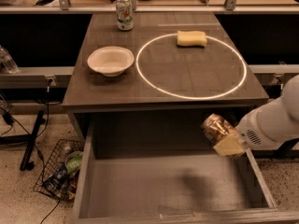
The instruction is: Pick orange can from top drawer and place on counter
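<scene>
The orange can [215,127], shiny orange-brown and gold, is tilted and held in the air above the right side of the open top drawer [168,185], just below the counter's front edge. My gripper [226,141] is shut on it, with the white arm reaching in from the right. The drawer's grey bottom is bare, with the can's shadow on it. The counter [163,85] is a dark tabletop with a large white circle [191,66] marked on it.
On the counter stand a white bowl [110,60] at the left, a white-and-green can [124,13] at the back, and a yellow sponge [191,38] inside the circle. A wire basket with rubbish [60,171] sits on the floor at the left.
</scene>
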Robot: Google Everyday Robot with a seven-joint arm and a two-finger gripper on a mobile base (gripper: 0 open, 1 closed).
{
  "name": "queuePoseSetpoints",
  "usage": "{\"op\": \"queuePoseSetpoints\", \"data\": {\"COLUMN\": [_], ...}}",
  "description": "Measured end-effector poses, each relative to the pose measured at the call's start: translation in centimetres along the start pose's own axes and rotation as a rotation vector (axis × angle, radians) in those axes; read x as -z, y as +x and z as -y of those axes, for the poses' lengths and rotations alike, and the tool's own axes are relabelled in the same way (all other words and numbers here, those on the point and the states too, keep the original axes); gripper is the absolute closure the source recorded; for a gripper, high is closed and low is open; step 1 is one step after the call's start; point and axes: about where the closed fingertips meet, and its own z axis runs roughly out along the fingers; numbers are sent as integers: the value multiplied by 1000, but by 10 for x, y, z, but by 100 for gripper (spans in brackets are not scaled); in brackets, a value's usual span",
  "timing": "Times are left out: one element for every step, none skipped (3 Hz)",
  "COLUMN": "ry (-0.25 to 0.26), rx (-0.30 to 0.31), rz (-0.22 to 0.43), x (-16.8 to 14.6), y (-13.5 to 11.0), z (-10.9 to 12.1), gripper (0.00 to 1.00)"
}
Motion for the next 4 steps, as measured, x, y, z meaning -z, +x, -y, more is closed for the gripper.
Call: {"op": "queuePoseSetpoints", "data": {"ry": [22,26,-19,-44], "rx": [110,112,110,120], "rz": [104,97,140,231], "x": [74,70,59,59], "y": [-24,-23,-38,-76], "z": [9,9,0,4], "gripper": [100,100,100,100]}}
